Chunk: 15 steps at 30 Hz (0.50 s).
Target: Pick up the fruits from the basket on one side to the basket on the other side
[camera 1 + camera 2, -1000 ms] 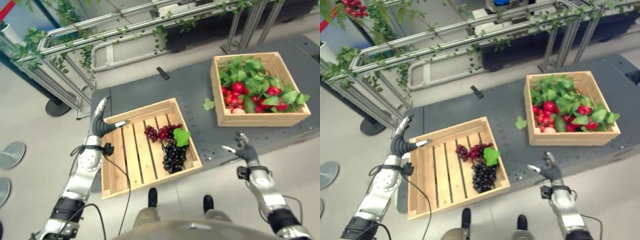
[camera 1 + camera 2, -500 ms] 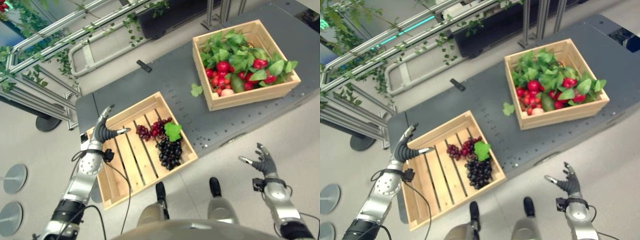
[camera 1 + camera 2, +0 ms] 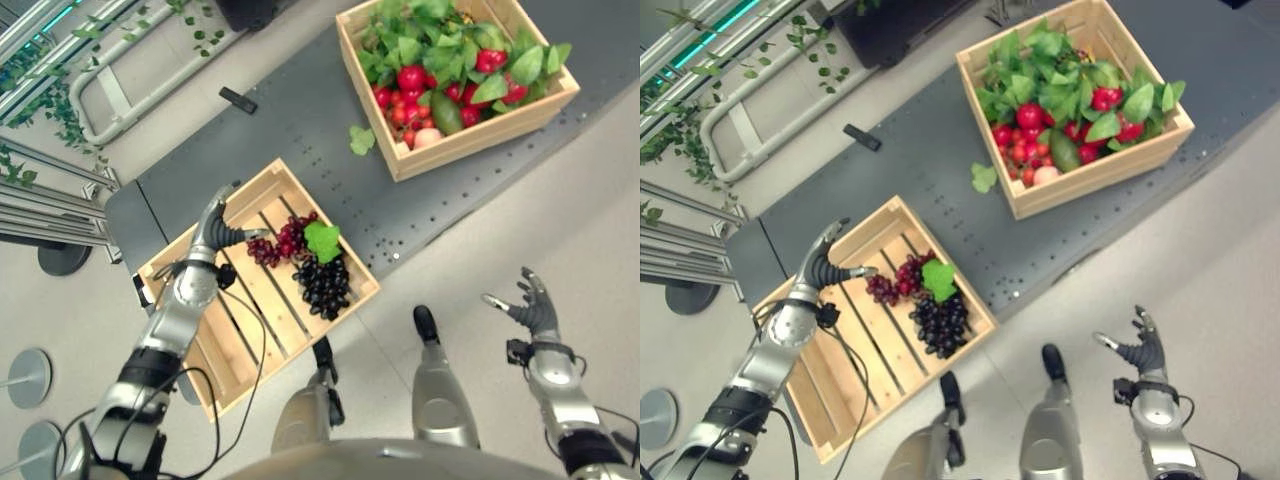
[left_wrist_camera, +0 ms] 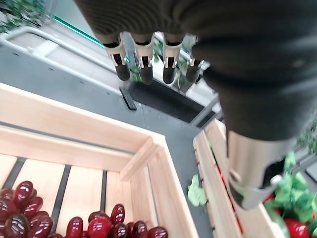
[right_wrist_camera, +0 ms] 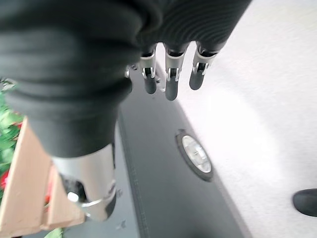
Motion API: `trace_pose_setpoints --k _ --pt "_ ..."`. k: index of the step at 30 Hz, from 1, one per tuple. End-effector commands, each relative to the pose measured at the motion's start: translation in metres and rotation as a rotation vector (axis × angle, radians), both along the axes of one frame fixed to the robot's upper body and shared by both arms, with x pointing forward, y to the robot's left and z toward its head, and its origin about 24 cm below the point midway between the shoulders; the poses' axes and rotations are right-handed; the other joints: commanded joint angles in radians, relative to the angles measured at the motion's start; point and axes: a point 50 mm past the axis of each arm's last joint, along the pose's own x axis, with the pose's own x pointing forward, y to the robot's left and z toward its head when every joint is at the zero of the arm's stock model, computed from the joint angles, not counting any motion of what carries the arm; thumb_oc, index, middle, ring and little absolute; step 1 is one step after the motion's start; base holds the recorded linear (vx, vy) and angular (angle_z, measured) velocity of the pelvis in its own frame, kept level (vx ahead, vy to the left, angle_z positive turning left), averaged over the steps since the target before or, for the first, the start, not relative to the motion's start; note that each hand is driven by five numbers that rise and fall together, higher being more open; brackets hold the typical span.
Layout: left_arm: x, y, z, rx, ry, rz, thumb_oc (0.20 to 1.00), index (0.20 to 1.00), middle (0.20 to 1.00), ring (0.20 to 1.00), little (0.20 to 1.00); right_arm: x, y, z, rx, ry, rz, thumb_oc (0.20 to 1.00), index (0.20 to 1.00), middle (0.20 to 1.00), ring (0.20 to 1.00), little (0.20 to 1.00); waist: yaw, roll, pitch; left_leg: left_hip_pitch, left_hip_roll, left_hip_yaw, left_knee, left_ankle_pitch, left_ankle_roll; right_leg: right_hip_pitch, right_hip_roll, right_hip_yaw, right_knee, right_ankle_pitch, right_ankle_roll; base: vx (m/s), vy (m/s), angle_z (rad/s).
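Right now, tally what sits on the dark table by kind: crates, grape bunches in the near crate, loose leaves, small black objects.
Wooden crates: 2
Grape bunches: 2, one red, one dark
Loose green leaf on the table: 1
Small black object: 1
Total: 6

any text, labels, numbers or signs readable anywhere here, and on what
None: no word, number, label or sign can be read in these views.
Left crate: bare wood, no print.
Right crate: bare wood, no print.
Small black object on the table: too small to tell any marking.
Left hand and right hand: no lettering shows.
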Motion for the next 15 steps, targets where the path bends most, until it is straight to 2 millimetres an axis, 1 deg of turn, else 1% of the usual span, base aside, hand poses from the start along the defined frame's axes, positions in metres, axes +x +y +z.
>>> trace_pose_setpoints --k 1,2,3,4,6,8,12,15 --pt "0.011 0.023 0.01 0.069 -0.028 0.109 1.0 1.0 1.0 1.0 1.0 0.002 -0.002 0.025 -0.048 -0.128 0.035 1.0 1.0 1.0 1.0 1.0 -0.028 -0.052 -0.009 -0.064 -0.025 -0.003 0.074 -0.011 0.03 -0.057 0.032 0.0 0.104 -0.103 -0.018 -0.05 0.064 -0.23" --pt "0.012 0.023 0.01 0.07 -0.03 0.108 1.0 1.0 1.0 1.0 1.0 0.002 -0.002 0.026 -0.048 -0.13 0.034 1.0 1.0 1.0 1.0 1.0 -0.026 -0.053 -0.009 -0.065 -0.025 -0.001 0.075 -0.011 0.031 -0.059 0.032 0.002 0.105 -0.103 -0.018 -0.04 0.041 -0.23" --pt "0.014 0.027 0.007 0.086 -0.009 0.135 1.0 1.0 1.0 1.0 1.0 0.003 0.0 0.029 -0.05 -0.146 0.042 1.0 1.0 1.0 1.0 1.0 -0.034 -0.056 -0.001 -0.07 -0.026 0.004 0.076 -0.011 0.031 -0.07 0.032 0.008 0.107 -0.1 -0.017 -0.03 0.031 -0.21" --pt "0.018 0.027 0.009 0.108 -0.014 0.141 1.0 1.0 1.0 1.0 1.0 0.003 0.0 0.031 -0.053 -0.155 0.042 1.0 1.0 1.0 1.0 1.0 -0.035 -0.058 0.005 -0.076 -0.027 0.01 0.08 -0.012 0.032 -0.078 0.031 0.013 0.111 -0.099 -0.016 -0.04 0.053 -0.29" --pt "0.023 0.031 0.009 0.15 0.007 0.17 1.0 1.0 1.0 1.0 1.0 0.005 0.002 0.037 -0.059 -0.19 0.05 1.0 1.0 1.0 1.0 1.0 -0.051 -0.062 0.026 -0.088 -0.03 0.018 0.083 -0.012 0.033 -0.098 0.029 0.024 0.115 -0.092 -0.013 -0.05 0.068 -0.24" --pt "0.03 0.033 0.013 0.188 0.01 0.184 1.0 1.0 1.0 1.0 1.0 0.007 0.001 0.045 -0.071 -0.228 0.047 1.0 1.0 1.0 1.0 1.0 -0.059 -0.06 0.047 -0.107 -0.036 0.027 0.086 -0.011 0.035 -0.123 0.022 0.037 0.117 -0.085 -0.009 -0.05 0.075 -0.16" --pt "0.036 0.04 0.012 0.197 0.044 0.224 1.0 1.0 1.0 1.0 1.0 0.008 0.004 0.05 -0.068 -0.264 0.039 1.0 1.0 1.0 1.0 1.0 -0.073 -0.047 0.073 -0.12 -0.05 0.045 0.083 -0.013 0.038 -0.152 0.007 0.06 0.106 -0.067 0.001 -0.02 0.09 -0.16" --pt "0.038 0.042 0.013 0.209 0.053 0.229 1.0 1.0 1.0 1.0 1.0 0.009 0.006 0.052 -0.071 -0.276 0.039 1.0 1.0 1.0 1.0 1.0 -0.073 -0.043 0.076 -0.129 -0.055 0.053 0.086 -0.014 0.038 -0.165 0.004 0.072 0.104 -0.062 0.003 0.0 0.065 -0.21"
